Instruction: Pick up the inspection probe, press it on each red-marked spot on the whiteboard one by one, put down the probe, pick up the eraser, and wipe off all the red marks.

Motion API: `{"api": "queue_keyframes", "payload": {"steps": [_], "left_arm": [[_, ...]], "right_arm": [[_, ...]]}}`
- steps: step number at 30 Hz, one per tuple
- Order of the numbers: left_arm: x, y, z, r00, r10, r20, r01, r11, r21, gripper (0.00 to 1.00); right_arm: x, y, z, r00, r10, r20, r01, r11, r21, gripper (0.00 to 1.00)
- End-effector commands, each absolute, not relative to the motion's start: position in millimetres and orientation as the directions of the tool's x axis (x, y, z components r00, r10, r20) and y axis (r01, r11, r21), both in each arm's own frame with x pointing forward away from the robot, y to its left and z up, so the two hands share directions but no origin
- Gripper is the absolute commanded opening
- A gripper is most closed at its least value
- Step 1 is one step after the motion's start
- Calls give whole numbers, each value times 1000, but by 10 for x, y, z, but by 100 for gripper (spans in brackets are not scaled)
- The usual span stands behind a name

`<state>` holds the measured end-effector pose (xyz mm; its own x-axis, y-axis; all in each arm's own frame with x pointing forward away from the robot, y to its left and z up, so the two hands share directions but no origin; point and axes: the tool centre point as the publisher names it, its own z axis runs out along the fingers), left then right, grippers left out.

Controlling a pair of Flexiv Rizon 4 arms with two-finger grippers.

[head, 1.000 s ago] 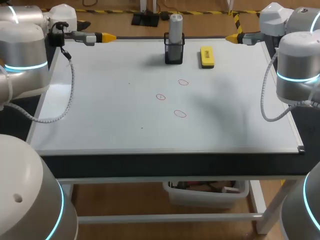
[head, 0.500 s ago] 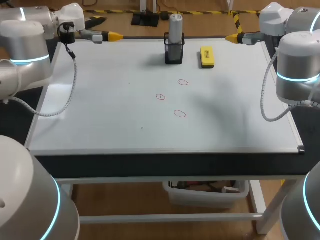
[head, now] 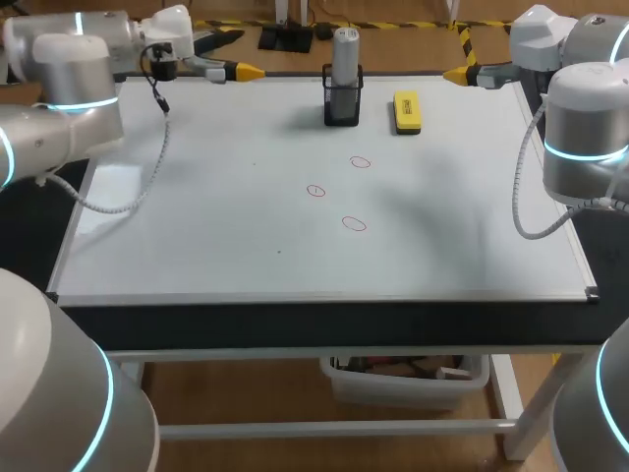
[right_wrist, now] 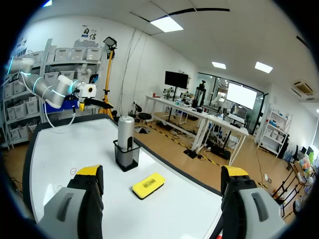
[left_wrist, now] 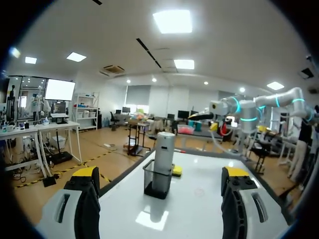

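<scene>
- The left gripper (head: 248,71) is travelling along the far edge of the white rectangular whiteboard (head: 197,226). It is now nearer the black wire-mesh holder (head: 342,103) than in both earlier frames.
- Its jaws are standing wide apart and are gripping nothing.
- The right gripper (head: 457,74) is showing no shift. It is hanging at the far edge on the opposite side of the holder, jaws likewise spread and empty.
- The silver-grey cylindrical inspection probe (head: 345,49) is standing upright in the holder, unmoved. The mesh wall is enclosing its lower part.
- In the left wrist view, the holder and probe are sitting directly ahead of the left gripper.
- The yellow block eraser (head: 407,111) is lying just beside the holder, on the right gripper's side.
- Three red oval marks (head: 354,224) are sitting on the board, nearer the robot than the holder.
</scene>
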<state>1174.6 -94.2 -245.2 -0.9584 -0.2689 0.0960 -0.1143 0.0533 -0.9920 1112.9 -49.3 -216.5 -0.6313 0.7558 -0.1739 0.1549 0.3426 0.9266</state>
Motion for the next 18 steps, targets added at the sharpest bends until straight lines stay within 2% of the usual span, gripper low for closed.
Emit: {"api": "queue_keyframes", "payload": {"steps": [1,18], "left_arm": [[11933,-1195,-2518,-984,-146,104,-113,51,-992,100],[12051,-1880,-2620,-991,-84,107,-111,34,-993,100]], "right_arm": [[11133,-496,-2164,-632,755,-174,156,343,926,100],[11133,-496,-2164,-632,755,-174,156,343,926,100]]}}
